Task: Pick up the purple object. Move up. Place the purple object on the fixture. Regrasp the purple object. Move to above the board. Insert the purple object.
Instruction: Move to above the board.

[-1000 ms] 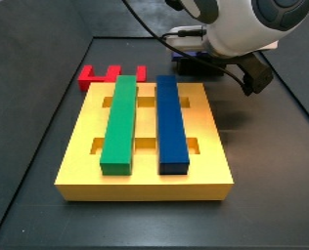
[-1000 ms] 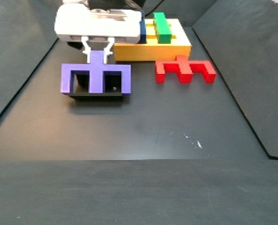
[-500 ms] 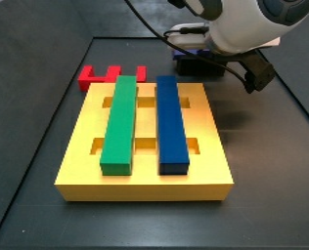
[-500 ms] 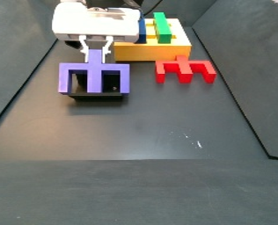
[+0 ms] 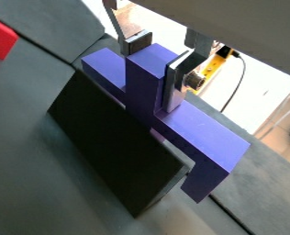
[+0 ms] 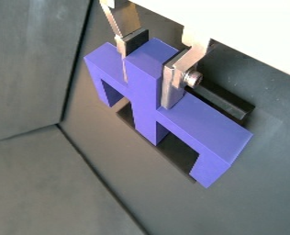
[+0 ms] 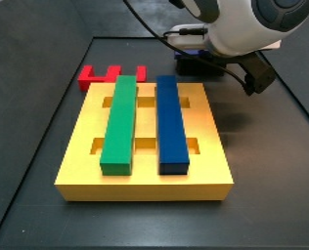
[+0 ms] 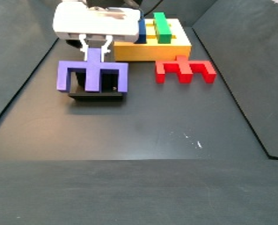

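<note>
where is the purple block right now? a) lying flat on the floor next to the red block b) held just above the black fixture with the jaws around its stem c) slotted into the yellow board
b: the purple block is held just above the black fixture, with the gripper at its upright stem, jaws on either side; the yellow board and red block lie apart from it.

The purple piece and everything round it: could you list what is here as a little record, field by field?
gripper: over the fixture, fingers on either side of the purple object's middle stem
purple object: held just above the fixture
fixture: black, on the dark floor beside the board
board: yellow, carries a green bar and a blue bar
red block: on the floor next to the board
</note>
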